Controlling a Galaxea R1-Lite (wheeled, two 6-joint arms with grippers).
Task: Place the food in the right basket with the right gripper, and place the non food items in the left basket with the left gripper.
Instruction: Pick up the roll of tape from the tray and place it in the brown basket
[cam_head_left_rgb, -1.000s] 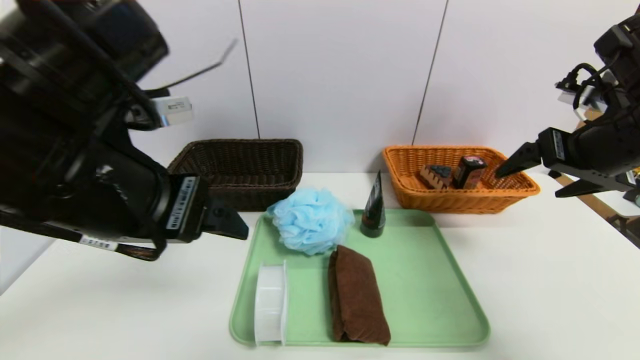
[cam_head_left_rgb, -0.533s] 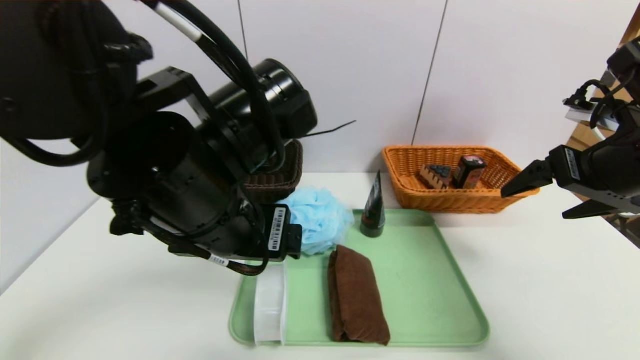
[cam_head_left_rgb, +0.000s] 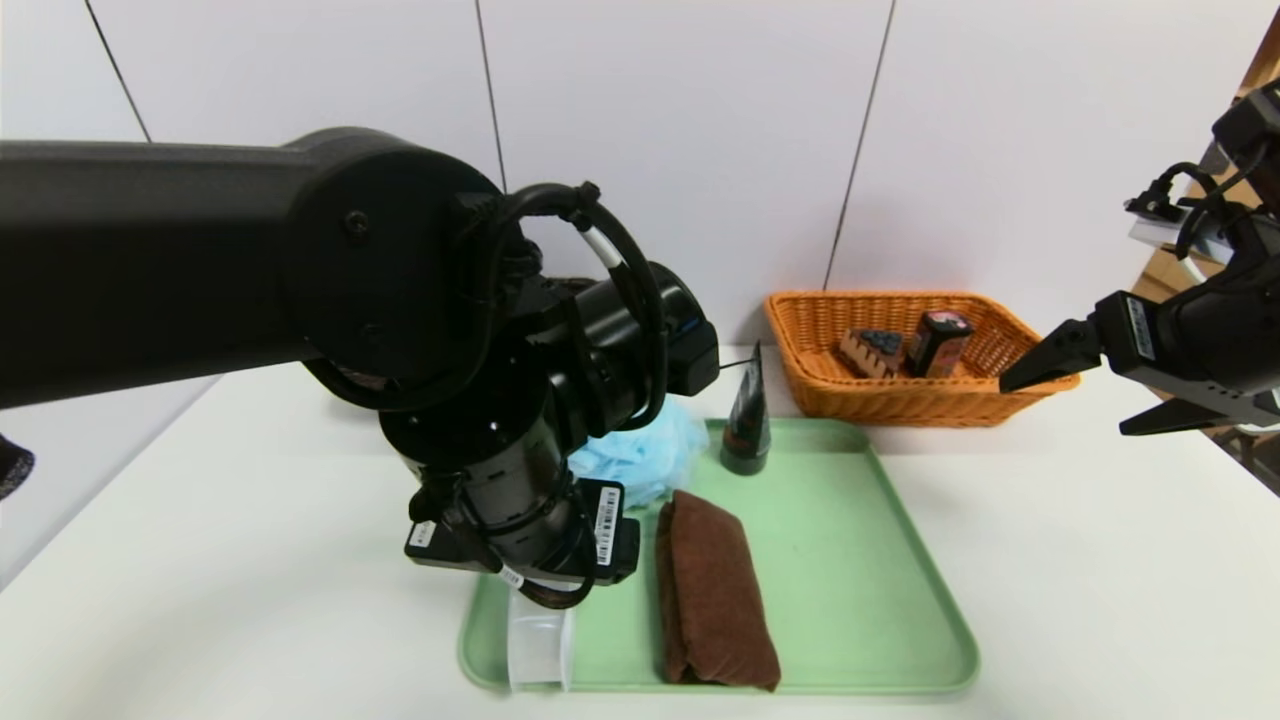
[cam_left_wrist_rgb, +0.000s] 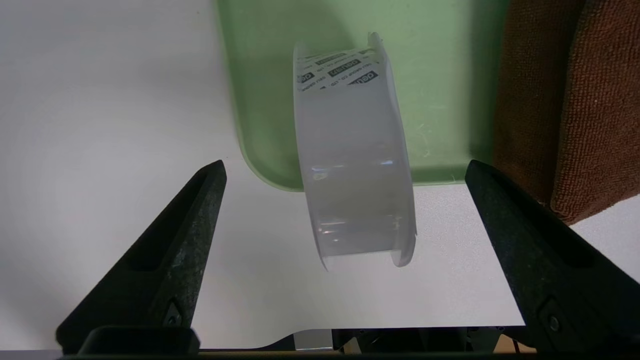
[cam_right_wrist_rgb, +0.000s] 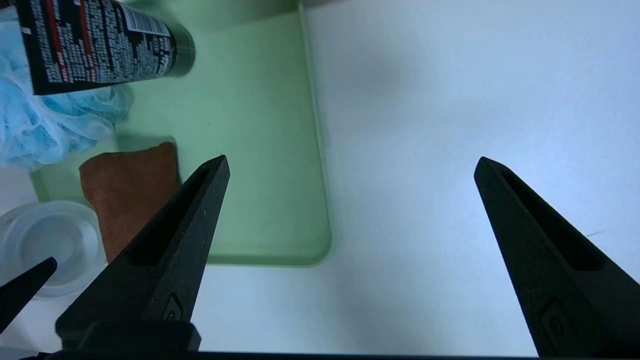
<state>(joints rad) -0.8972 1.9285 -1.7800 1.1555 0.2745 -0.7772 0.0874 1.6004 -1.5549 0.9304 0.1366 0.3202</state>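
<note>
In the head view, the left gripper (cam_head_left_rgb: 535, 585) is seen pointing straight down over the near left corner of a green tray (cam_head_left_rgb: 860, 560), directly above the white tub (cam_head_left_rgb: 540, 650), which stands on its edge there. The brown towel (cam_head_left_rgb: 712, 590) is laid lengthwise just beside the tub. The blue puff (cam_head_left_rgb: 645, 455) is partly hidden behind the left arm, and the black tube (cam_head_left_rgb: 747, 420) is stood upright at the tray's far edge. The cake wedge (cam_head_left_rgb: 868, 352) and the black carton (cam_head_left_rgb: 937, 342) are seen inside the orange basket (cam_head_left_rgb: 915, 400). The right gripper (cam_head_left_rgb: 1075, 385) is held above the table just beside that basket, its fingers spread apart. The dark brown basket is hidden by the left arm.

In the left wrist view, the left gripper (cam_left_wrist_rgb: 345, 220) is shown with its fingers wide apart on either side of the tub (cam_left_wrist_rgb: 352, 160), without contact; the towel (cam_left_wrist_rgb: 565, 100) lies next to it.

In the right wrist view, the right gripper (cam_right_wrist_rgb: 350, 210) is shown spread over the tray (cam_right_wrist_rgb: 260, 150) edge and bare table (cam_right_wrist_rgb: 450, 100), nothing being held.
</note>
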